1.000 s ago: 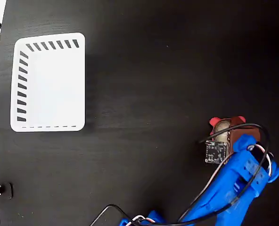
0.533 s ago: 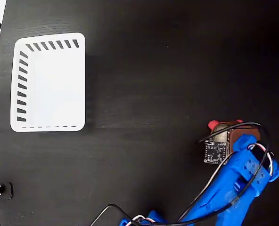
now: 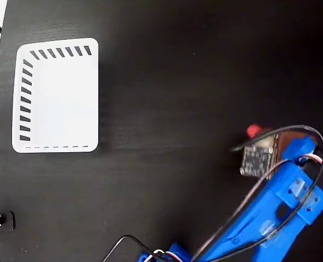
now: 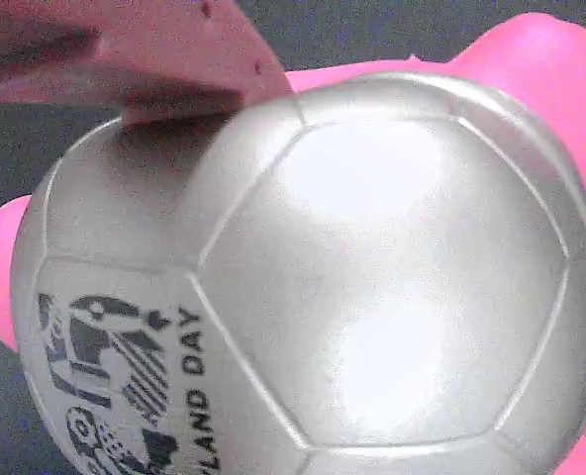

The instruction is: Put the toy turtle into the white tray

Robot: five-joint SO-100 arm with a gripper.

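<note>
A: Tool [image 3: 268,146] sits at the right side of the fixed view, on the end of the blue arm [image 3: 270,210] that comes up from the bottom edge. Brown fingers are mostly hidden under a small circuit board [image 3: 258,158] and black cables.

B: Jaw state?

A: Cannot tell. In the wrist view one reddish-brown finger [image 4: 135,49] lies across the top-left, with its tip against the shell. The other finger is out of frame, so no read on the gap or on a grip.

B: Go largest first. Table?

A: Black table [image 3: 178,82], wood grain visible, fills nearly the whole fixed view.

B: Tray?

A: The white tray [image 3: 55,94] is at the upper left, flat on the table, dark slits along its top and left sides. Well apart from the tool.

B: Turtle?

A: The toy turtle [image 4: 303,287] is right under the tool. It fills the wrist view: silver-grey domed shell with hexagon seams, black print at the lower left, pink body showing at the left edge and top right. In the fixed view only a red bit of it [image 3: 253,131] sticks out at the tool's upper left; the rest is covered. On the table or lifted, cannot tell.
</note>
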